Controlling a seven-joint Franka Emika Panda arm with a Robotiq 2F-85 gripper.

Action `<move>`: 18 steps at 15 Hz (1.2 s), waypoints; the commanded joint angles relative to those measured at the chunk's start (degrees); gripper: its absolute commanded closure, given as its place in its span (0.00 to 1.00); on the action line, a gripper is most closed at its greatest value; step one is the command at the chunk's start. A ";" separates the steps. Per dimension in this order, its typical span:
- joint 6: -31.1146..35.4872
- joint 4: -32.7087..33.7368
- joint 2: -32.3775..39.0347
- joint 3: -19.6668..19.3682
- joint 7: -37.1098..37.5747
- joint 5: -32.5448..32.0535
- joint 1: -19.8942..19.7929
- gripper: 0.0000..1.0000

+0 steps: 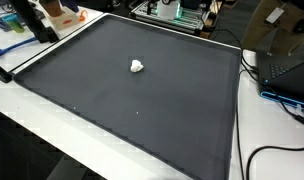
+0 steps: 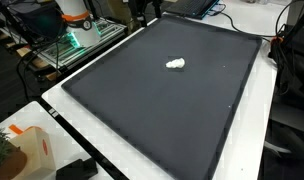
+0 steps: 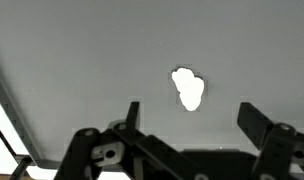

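Note:
A small white crumpled lump lies on a large black mat. In the wrist view it sits just beyond the gap between the fingers of my gripper, which is open and holds nothing. The dark left finger and right finger stand wide apart, well above the mat. Both exterior views show the lump alone near the middle of the mat. The gripper itself appears at the top edge of both exterior views.
The mat lies on a white table. A laptop with cables sits beside one mat edge. A green-lit device stands past another. An orange and white object and a black block occupy a corner.

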 commanded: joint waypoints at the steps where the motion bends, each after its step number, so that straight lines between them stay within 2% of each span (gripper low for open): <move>1: -0.07 0.03 -0.05 0.83 -0.48 0.60 -0.80 0.00; 3: -0.07 0.03 -0.05 0.83 -0.50 0.60 -0.80 0.00; 5: -0.44 -2.84 -3.23 0.88 0.09 2.28 -0.08 0.00; 7: -1.54 -8.01 -8.93 -0.55 -3.05 8.92 3.51 0.00; 8: -0.54 -2.09 -1.91 0.87 -1.37 5.28 0.50 0.00; 12: -0.90 -5.92 -6.64 0.82 -2.05 7.83 2.22 0.00; 18: -6.54 -2.47 -4.88 3.37 4.49 9.88 2.92 0.00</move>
